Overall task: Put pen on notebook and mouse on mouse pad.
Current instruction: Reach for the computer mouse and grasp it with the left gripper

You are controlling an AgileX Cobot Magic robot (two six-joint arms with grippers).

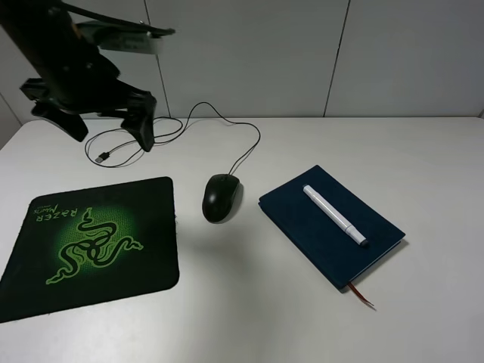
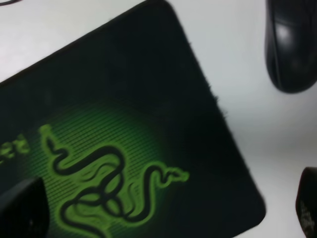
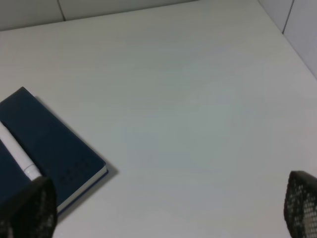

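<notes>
Left tool (image 1: 111,138) spread above mouse pad (image 1: 151,208)

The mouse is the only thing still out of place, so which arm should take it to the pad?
Left. The left gripper hangs open near the mouse pad, and its wrist view shows that pad and the mouse. The right wrist view shows the notebook and pen, no mouse.

So the left gripper (image 2: 165,206) hangs over the mouse pad (image 2: 124,99), fingers (image 2: 20,210) spread wide and gripping nothing, just pad underneath. The green snake logo (image 2: 114,188) sits right below it, closer to one finger. The mouse (image 2: 292,44) is off the pad, out ahead of the other finger on the white table (image 2: 237,74), near the pad's edge but not touching. All a bit blurry.
</notes>
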